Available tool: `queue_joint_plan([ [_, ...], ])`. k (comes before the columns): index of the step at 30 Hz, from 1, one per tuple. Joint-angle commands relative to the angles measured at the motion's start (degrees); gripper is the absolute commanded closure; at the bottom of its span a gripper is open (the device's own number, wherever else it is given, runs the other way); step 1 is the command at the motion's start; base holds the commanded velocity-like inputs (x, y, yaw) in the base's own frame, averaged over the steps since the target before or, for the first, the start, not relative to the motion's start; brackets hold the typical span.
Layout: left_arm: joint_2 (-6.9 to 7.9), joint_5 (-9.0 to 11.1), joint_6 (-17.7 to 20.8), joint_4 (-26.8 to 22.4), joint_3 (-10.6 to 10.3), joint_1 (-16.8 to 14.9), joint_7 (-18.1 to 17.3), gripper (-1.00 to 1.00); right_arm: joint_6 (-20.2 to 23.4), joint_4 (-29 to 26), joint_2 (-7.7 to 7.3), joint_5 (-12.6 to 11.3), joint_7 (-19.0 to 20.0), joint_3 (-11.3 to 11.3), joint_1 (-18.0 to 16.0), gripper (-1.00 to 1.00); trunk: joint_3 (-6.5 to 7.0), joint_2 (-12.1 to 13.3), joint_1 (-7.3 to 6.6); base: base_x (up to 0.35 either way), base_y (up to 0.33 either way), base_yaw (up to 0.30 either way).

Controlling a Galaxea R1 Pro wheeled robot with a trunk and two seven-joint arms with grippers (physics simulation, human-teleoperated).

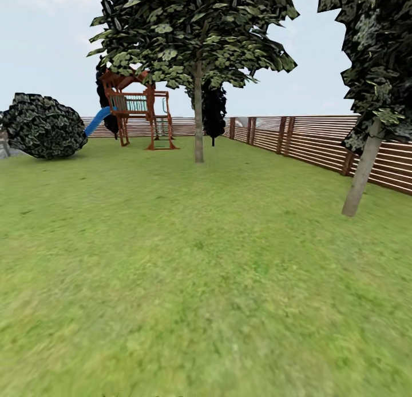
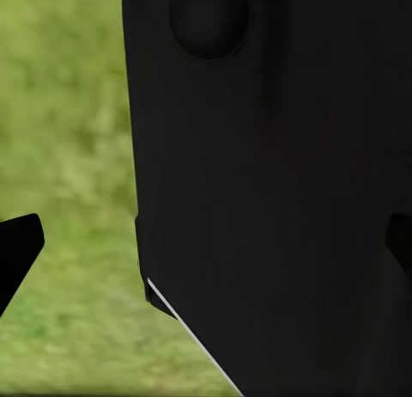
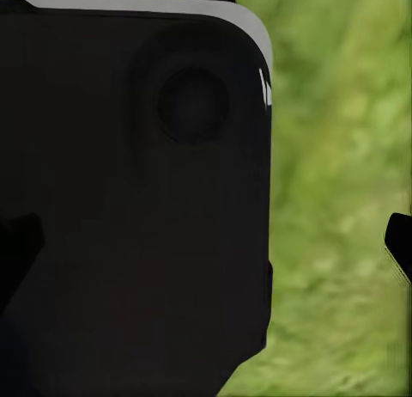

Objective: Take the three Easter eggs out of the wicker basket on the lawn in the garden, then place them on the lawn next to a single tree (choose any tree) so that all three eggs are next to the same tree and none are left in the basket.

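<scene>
The lawn (image 1: 189, 282) ran wide and flat from the camera out to the fence (image 1: 320, 142), mottled green, with open room across the whole near and middle ground. The slatted brown fence closed the far side and ran forward along the right, marking the garden's edge there. A thin-trunked tree (image 1: 198, 122) stood out on the grass ahead with bare grass all round its foot, its dark blotchy canopy spreading wide above. A second tree (image 1: 361, 174) with a leaning grey-brown trunk rose near the right edge, just in front of the fence, its foliage dark and blocky. A dark narrow shrub (image 1: 214, 114) stood behind the middle tree, close to the fence. At the left a big rounded bush (image 1: 43, 126) sat on the grass, and past it a wooden playset (image 1: 140, 108) with a blue slide (image 1: 98, 121) stood before the fence. In the left wrist view a black robot body (image 2: 275, 191) blocked most of the frame, with blurred grass beside it and two dark fingertips (image 2: 15, 247) at opposite edges, so the left gripper (image 2: 206, 247) was spread wide and held nothing. In the right wrist view another black body (image 3: 129, 199) covered much of the frame over grass; one fingertip (image 3: 399, 242) showed clearly, the other was lost against the black, so the right gripper's state could not be told.
</scene>
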Motion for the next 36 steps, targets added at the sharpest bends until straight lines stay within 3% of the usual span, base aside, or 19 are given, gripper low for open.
queue_joint_plan([
  [1,0.00,-0.02,-0.01,-0.11,-0.04,0.03,-0.04,-1.00,-0.10,0.05,0.00,-0.19,-0.02,0.00,-0.04,-1.00,-0.04,-0.02,0.00,0.000,0.000,0.297],
  [36,0.00,-0.08,-0.01,-0.11,-0.03,0.03,-0.04,-1.00,-0.10,0.07,0.00,-0.26,0.00,-0.01,-0.04,-1.00,-0.04,-0.02,0.00,0.000,0.000,0.297],
])
